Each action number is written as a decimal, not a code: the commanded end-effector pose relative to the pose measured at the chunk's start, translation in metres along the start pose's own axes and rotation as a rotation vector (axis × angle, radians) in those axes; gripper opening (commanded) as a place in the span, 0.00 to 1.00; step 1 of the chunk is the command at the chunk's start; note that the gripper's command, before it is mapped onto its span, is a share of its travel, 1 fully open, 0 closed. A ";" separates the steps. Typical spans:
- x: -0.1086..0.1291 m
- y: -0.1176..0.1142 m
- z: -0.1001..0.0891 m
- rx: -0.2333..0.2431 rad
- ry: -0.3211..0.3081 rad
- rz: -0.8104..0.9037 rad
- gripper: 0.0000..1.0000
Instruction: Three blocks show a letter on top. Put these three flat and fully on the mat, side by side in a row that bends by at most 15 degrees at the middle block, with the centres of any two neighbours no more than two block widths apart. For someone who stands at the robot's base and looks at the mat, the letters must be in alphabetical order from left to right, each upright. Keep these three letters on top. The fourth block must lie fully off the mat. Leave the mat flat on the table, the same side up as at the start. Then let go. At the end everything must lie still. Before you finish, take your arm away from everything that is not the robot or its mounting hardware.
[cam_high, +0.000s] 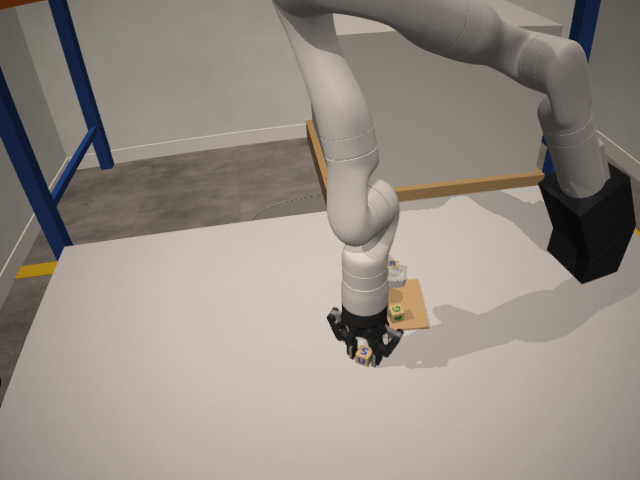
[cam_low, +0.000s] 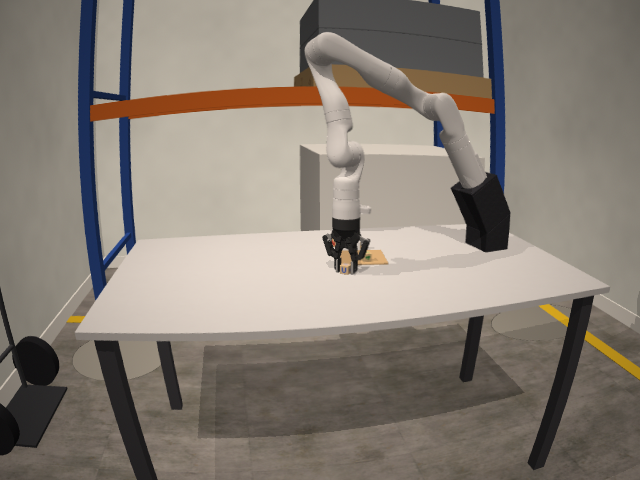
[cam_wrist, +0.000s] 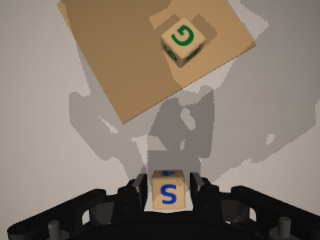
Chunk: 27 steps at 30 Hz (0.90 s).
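Observation:
The S block (cam_wrist: 168, 191), wooden with a blue S on top, rests on the table just off the mat. It also shows in the top view (cam_high: 363, 354) and the exterior view (cam_low: 345, 268). My gripper (cam_wrist: 168, 183) is low over it (cam_high: 366, 356), part open, one finger close on each side of the block. The G block (cam_wrist: 183, 40), green letter up, lies on the tan mat (cam_wrist: 150, 47), also in the top view (cam_high: 396, 312). Another block (cam_high: 393, 264) with a blue mark peeks out behind my wrist.
The arm's black base (cam_high: 589, 227) stands at the table's far right corner. A blue shelf frame (cam_high: 31, 170) stands off the table to the left. The table's front edge (cam_low: 336, 325) is far from the blocks.

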<state>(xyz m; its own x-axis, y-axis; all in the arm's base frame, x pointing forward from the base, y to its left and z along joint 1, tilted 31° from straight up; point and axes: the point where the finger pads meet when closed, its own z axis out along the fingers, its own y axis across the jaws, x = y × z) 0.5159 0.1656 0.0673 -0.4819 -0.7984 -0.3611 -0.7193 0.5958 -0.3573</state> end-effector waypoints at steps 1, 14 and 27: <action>-0.001 0.000 -0.001 0.001 -0.001 0.000 0.41; -0.001 0.000 -0.001 0.001 -0.001 0.000 0.21; -0.001 0.000 -0.001 0.001 -0.001 0.000 0.21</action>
<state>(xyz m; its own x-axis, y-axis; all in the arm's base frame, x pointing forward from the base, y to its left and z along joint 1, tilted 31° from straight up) 0.5159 0.1656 0.0675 -0.4818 -0.7983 -0.3613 -0.7192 0.5958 -0.3574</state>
